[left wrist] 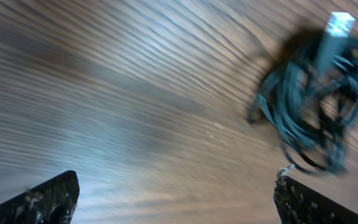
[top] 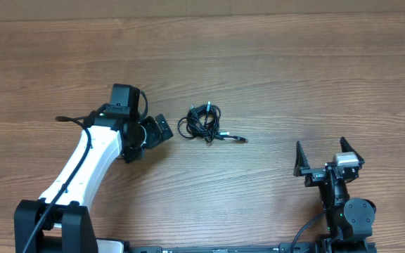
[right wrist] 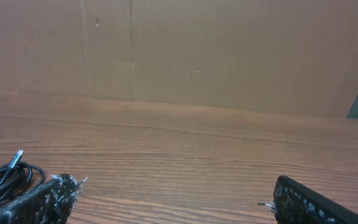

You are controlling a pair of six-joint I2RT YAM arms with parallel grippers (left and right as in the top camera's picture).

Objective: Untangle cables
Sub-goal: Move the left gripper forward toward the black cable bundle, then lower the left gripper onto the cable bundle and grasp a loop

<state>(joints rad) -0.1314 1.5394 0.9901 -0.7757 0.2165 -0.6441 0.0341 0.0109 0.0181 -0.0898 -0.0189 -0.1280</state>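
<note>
The cables [top: 202, 121] lie as one small tangled black bundle on the wooden table [top: 294, 77], with one plug end [top: 240, 139] trailing to the right. My left gripper [top: 152, 136] stands open just left of the bundle, apart from it. The left wrist view is blurred; there the cables [left wrist: 309, 106] lie ahead and to the right of the open gripper [left wrist: 176, 205], with a silver-tipped plug [left wrist: 337, 25] sticking up. My right gripper [top: 325, 156] is open and empty at the front right, far from the bundle. Its view catches the cables [right wrist: 5, 177] at the left edge, beyond its gripper [right wrist: 176, 202].
A brown cardboard wall [right wrist: 197, 50] stands along the table's far edge. Nothing else lies on the wooden surface besides the two arms' bases at the front edge.
</note>
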